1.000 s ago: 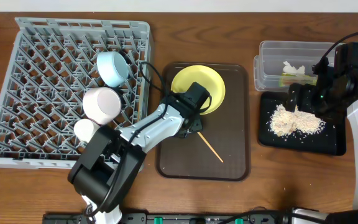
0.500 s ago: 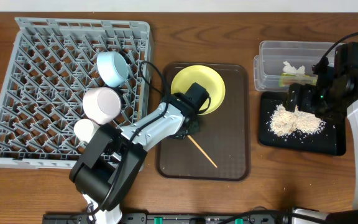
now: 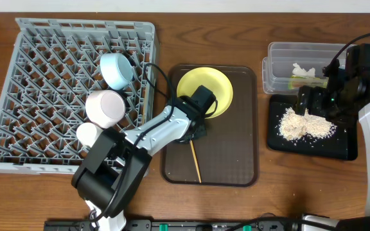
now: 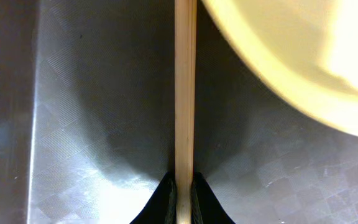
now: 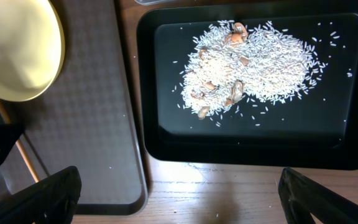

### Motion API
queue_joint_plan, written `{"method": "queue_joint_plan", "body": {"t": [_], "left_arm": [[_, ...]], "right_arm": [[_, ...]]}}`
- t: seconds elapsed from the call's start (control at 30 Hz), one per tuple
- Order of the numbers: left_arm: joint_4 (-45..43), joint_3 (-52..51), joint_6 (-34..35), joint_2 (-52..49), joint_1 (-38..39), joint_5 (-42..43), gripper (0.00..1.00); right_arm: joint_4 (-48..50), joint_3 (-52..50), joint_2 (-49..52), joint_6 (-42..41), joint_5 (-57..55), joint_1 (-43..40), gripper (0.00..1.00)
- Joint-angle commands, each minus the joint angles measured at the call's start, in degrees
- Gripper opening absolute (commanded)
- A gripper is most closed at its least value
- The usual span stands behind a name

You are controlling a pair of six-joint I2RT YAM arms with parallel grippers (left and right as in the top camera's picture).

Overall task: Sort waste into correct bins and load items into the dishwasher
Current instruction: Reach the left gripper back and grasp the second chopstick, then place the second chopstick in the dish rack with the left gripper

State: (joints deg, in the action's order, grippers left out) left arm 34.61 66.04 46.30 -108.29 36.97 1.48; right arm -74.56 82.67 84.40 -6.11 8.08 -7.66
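The left pincer (image 4: pixel 183 193) is shut tight on one chopstick (image 4: pixel 185 87) near the left edge of the brown tray (image 3: pixel 236 157), by the yellow plate (image 3: pixel 220 86) — held near its middle, it may still swing or slip. The right pincer (image 5: pixel 179 186) gapes empty.

The yellow plate (image 4: pixel 291 50) looks blurred and cropped.

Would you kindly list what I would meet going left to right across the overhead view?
Grey dish rack → dark brown tray → black tray.
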Motion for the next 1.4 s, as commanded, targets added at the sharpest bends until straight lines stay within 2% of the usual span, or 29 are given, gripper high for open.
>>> {"method": "queue_joint_plan", "body": {"t": [0.0, 0.1, 0.37, 0.57, 0.63, 0.87, 1.07, 1.13, 1.23, 1.37], "left_arm": [[1.9, -0.2, -1.0, 2.5, -1.5, 0.4, 0.08], [3.7, 0.5, -4.9, 7.4, -2.8, 0.4, 0.08], [10.4, 4.6, -24.6, 21.8, -11.0, 0.4, 0.08], [11.7, 5.7, -41.2, 24.7, -19.8, 1.0, 0.08], [11.4, 5.7, -44.3, 24.1, -21.7, 1.0, 0.08], [8.5, 5.7, -46.7, 19.5, -25.8, 1.0, 0.08], [5.9, 5.7, -46.7, 16.7, -26.0, 1.0, 0.17], [5.1, 5.8, -46.6, 17.1, -26.0, 1.0, 0.33], [5.1, 6.3, -46.5, 18.1, -25.6, 1.8, 0.42], [4.7, 6.5, -46.5, 20.2, -23.6, 8.5, 0.49]], "right_arm": [[0.0, 0.6, -0.7, -0.5, -0.1, -0.3, 0.99], [0.0, 0.6, -0.7, -0.5, -0.1, -0.3, 0.99], [0.0, 0.6, -0.7, -0.5, -0.1, -0.3, 0.99], [0.0, 0.6, -0.7, -0.5, -0.1, -0.3, 0.99], [0.0, 0.6, -0.7, -0.5, -0.1, -0.3, 0.99], [0.0, 0.6, -0.7, -0.5, -0.1, -0.3, 0.99], [0.0, 0.6, -0.7, -0.5, -0.1, -0.3, 0.99], [0.0, 0.6, -0.7, -0.5, -0.1, -0.3, 0.99], [0.0, 0.6, -0.7, -0.5, -0.1, -0.3, 0.99], [0.0, 0.6, -0.7, -0.5, -0.1, -0.3, 0.99]]}}
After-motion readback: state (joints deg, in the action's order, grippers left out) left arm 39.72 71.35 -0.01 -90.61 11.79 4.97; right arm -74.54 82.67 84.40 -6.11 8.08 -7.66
